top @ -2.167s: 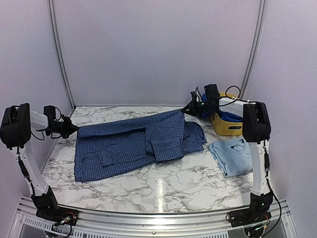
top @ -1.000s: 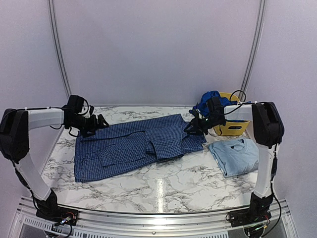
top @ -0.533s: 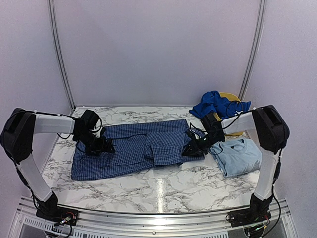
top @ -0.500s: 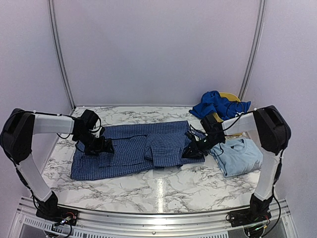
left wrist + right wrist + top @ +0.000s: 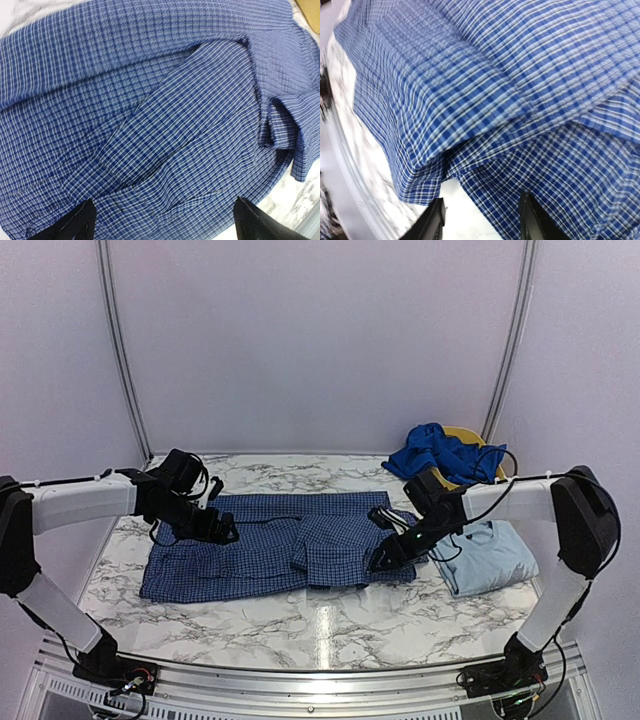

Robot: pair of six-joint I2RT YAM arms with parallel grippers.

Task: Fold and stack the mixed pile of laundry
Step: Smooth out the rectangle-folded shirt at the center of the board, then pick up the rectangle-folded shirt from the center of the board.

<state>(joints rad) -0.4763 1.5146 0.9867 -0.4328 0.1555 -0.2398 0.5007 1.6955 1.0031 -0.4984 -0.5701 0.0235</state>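
Blue check shirt (image 5: 270,552) half-folded; left gripper (image 5: 224,532) wide, right gripper (image 5: 384,560) part-open, both empty over shirt; next: pinch edge, fold across.

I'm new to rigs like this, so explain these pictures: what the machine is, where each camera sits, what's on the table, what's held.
Two robot arms stand at the near edge of a marble table. The wide picture looks down from above and behind them; each close-up comes from a wrist camera. A checked shirt lies spread in the middle, a folded pale blue T-shirt right of it, a royal-blue piece heaped on a yellow basket behind. The left gripper and right gripper are low at the shirt, jaws apart, holding nothing.
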